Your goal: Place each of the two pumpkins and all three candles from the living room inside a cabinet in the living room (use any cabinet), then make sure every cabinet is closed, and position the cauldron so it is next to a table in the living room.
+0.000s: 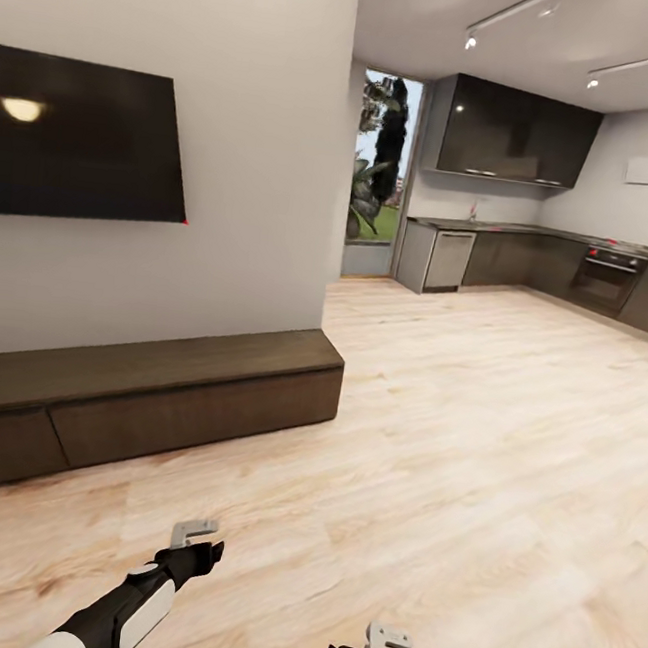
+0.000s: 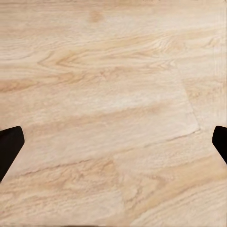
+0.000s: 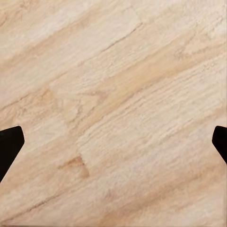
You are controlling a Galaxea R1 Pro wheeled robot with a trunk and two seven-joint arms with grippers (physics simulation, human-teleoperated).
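Cabinet (image 1: 155, 395), lower left, fronts shut; both grippers (left (image 2: 113, 142), right (image 3: 113, 142)) spread, empty; nothing visibly stowed yet.

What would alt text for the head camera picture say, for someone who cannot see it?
A long, low dark-brown cabinet, its fronts all shut, stands against a white wall under a black wall screen. Pale wood floor runs to a dark kitchen. The robot's left claw and right claw hang low in front.

head: forward over floor (image 1: 449, 459) | wrists: close, facing floor
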